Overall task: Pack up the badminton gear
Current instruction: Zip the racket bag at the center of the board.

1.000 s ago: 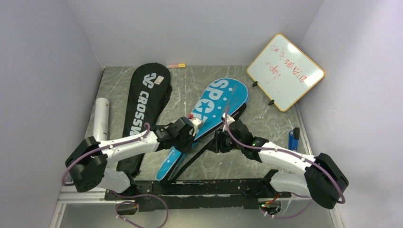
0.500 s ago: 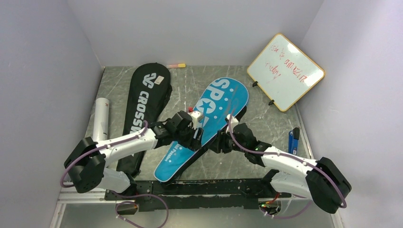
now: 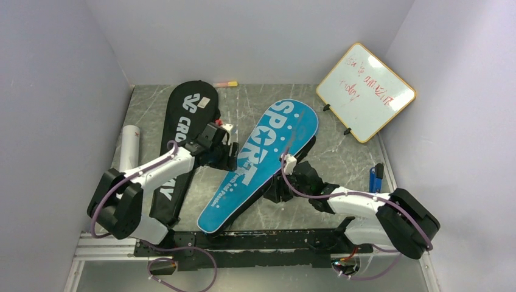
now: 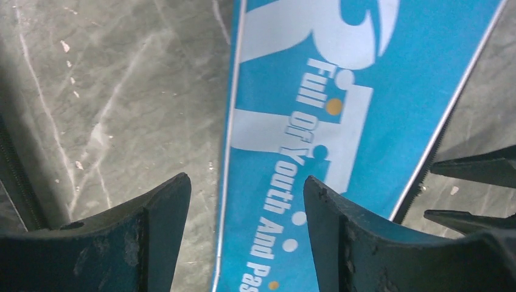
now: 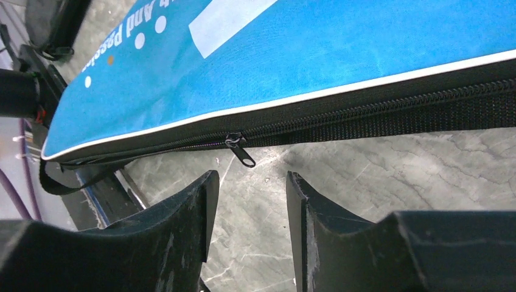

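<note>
Blue bag (image 3: 258, 161) lies diagonally mid-counter (image 3: 341, 164), wide end far, narrow end toward the arm bases. Black bag (image 3: 185, 131) lies flat just left of it, partly under the left arm, with a white tube (image 3: 129, 152) further left. Left end effector (image 4: 246, 188) is open and empty, fingers spread above the blue bag's left edge by the white lettering. Right end effector (image 5: 249, 182) sits low at the bag's right edge, fingers parted with nothing between them; the zipper pull (image 5: 241, 149) hangs just beyond the tips, apart from them. Whiteboard (image 3: 365, 91) leans back right.
</note>
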Motion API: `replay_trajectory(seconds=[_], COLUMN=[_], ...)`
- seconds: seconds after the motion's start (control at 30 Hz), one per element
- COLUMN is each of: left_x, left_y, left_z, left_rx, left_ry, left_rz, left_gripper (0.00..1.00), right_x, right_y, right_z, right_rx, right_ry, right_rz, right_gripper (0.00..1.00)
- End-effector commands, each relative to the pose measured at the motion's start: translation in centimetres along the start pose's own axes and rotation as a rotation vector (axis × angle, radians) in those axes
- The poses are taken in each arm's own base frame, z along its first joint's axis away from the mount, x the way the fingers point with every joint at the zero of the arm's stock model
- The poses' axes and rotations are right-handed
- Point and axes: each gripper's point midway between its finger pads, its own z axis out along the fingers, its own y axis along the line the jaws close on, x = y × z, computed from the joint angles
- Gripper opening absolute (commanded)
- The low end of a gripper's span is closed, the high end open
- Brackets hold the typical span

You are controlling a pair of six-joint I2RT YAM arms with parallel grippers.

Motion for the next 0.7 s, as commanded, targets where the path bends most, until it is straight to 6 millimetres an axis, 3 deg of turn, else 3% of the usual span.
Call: replay_trajectory(seconds=[0.0, 0.17, 0.53, 0.67], left_x=[-1.2, -0.4, 1.1, 1.8], left_y=[0.2, 0.2, 0.7, 0.4], left_z=[0.3, 1.5, 4.0, 4.9], left_rx=[0.057, 0.118, 0.106, 0.107], left_ry=[0.014, 0.066, 0.098, 0.121], left_rz=[-0.005, -0.038, -0.088, -0.081], left_gripper=[0.72, 0.72, 0.71, 0.67], right_x=[-3.1, -3.2, -2.7, -2.8], right_y=[1.6, 2.7, 1.2, 0.9], right_z=[0.8, 1.5, 2.4, 2.2], right_rx=[-0.034, -0.019, 0.076, 0.094], right_ry=[-0.094, -0.090, -0.070, -0.078], right_rz=[-0.136, -0.234, -0.232, -0.225], right_gripper=[0.48, 0.46, 0.40, 0.31])
